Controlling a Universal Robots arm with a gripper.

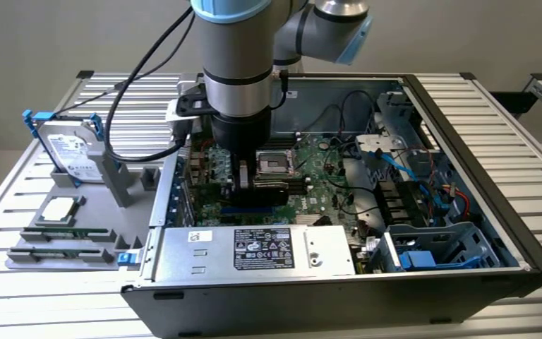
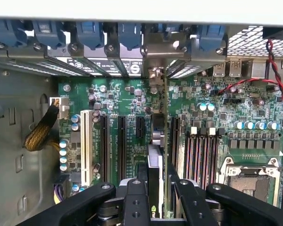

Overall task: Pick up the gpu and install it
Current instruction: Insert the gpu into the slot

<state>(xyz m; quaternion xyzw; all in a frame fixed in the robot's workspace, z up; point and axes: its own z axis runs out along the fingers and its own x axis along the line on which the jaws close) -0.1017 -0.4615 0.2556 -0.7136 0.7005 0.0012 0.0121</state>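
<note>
The end effector (image 2: 159,190) releases the gpu (image 2: 154,160) on edge, lengthwise toward the rear slots (image 2: 108,47).

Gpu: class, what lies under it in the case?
The green motherboard with black slots beside the gpu, being released by the pincer. The slot directly beneath is covered by the card.

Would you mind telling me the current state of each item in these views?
computer case: open.
graphics card: being released on edge, upright inside the case.
gripper: releasing the graphics card.
hard drive: upright in the holder outside the case.
memory sticks: standing on edge in the holder.
memory slots: look empty.
</note>
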